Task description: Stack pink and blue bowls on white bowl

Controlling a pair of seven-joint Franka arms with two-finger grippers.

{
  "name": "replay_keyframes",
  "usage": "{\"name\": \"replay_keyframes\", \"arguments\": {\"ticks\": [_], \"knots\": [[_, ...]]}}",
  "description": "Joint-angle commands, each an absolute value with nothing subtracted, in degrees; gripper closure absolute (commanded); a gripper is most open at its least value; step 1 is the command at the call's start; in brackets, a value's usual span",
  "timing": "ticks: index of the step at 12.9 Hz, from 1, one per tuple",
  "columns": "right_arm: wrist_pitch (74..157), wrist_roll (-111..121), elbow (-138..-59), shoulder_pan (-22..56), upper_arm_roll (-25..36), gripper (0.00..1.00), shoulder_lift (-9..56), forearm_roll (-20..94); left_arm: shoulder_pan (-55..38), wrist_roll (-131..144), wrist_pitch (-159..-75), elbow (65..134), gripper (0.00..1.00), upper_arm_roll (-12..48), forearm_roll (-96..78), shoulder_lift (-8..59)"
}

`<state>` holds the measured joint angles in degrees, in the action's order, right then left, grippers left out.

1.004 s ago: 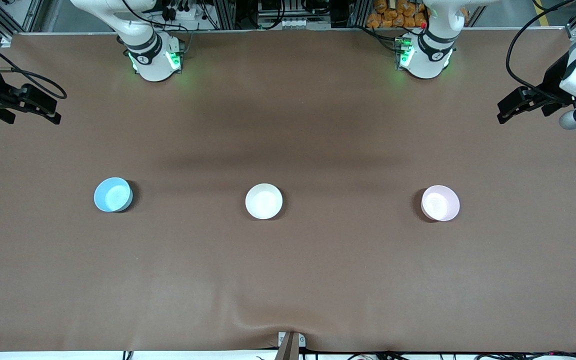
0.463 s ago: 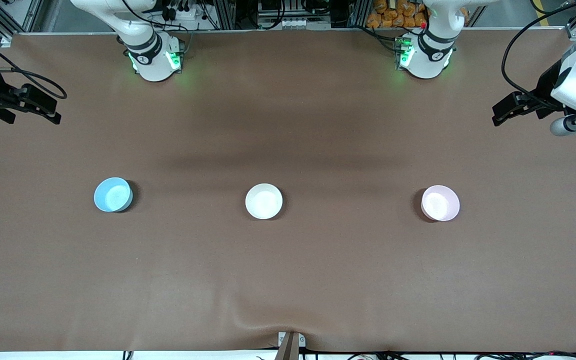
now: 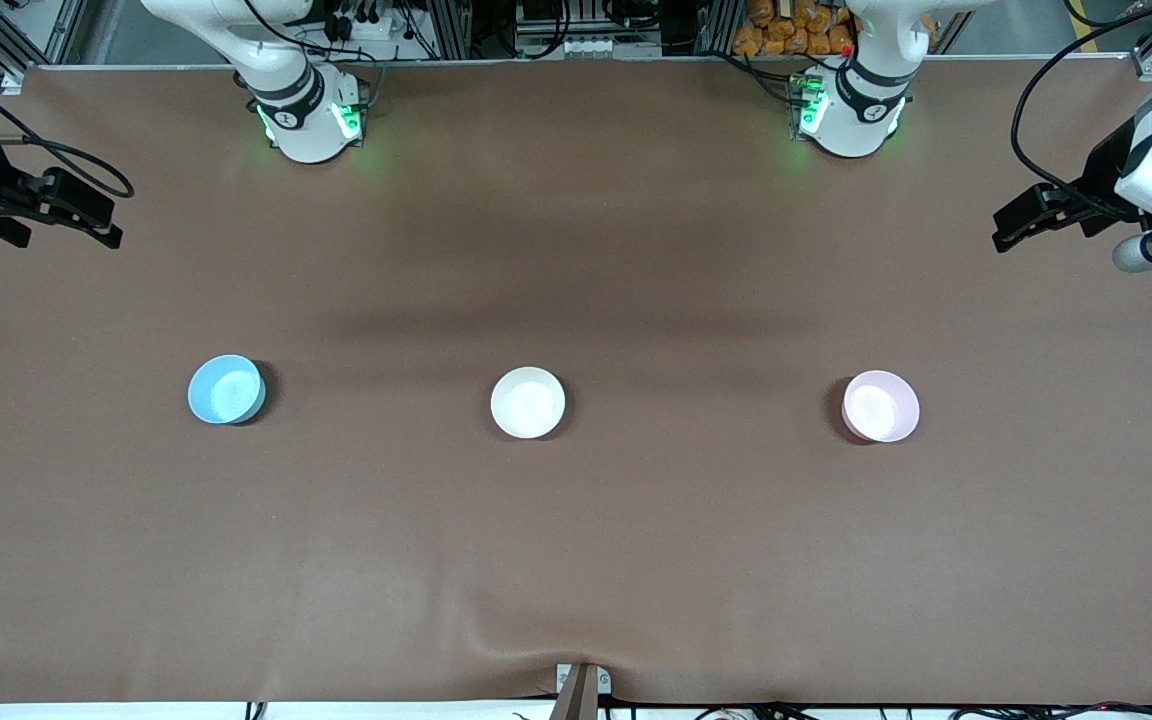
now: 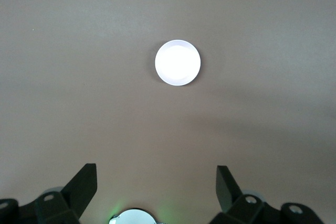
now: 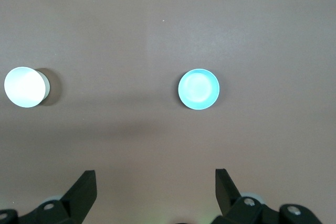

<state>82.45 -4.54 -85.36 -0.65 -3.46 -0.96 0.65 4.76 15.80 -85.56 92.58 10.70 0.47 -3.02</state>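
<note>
So far no bowl has been stacked, and the job looks like it is only at its start. Three bowls sit in a row on the brown table [image 3: 576, 560], well apart from each other. The white bowl [image 3: 528, 402] is in the middle. The blue bowl [image 3: 226, 389] sits toward the right arm's end of the table, and the pink bowl [image 3: 881, 406] sits toward the left arm's end. All three stand the right way up with nothing in them. The left gripper [image 3: 1021, 218] hangs high over the table edge at its own end, with its fingers spread wide and nothing between them. The right gripper [image 3: 76, 212] hangs high over the table edge at its end, and its fingers are spread and bare too. Neither one is near a bowl. I think the next move is to bring one gripper down over its closest bowl, maybe the left one to the pink bowl. It will need to pinch the rim, one finger inside and one outside, lift the bowl, and then set it straight down into the white bowl.
</note>
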Motion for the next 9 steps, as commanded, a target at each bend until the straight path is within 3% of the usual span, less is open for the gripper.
{"name": "replay_keyframes", "arguments": {"ticks": [1,9], "knots": [[82.0,-4.0,-85.4,-1.5,-4.0,0.00,-1.6,1.1,5.4,15.3,-84.9,92.8,0.00,10.8,-0.4,-3.0],[82.0,-4.0,-85.4,-1.5,-4.0,0.00,-1.6,1.1,5.8,15.3,-86.5,95.3,0.00,10.9,-0.1,-3.4]]}}
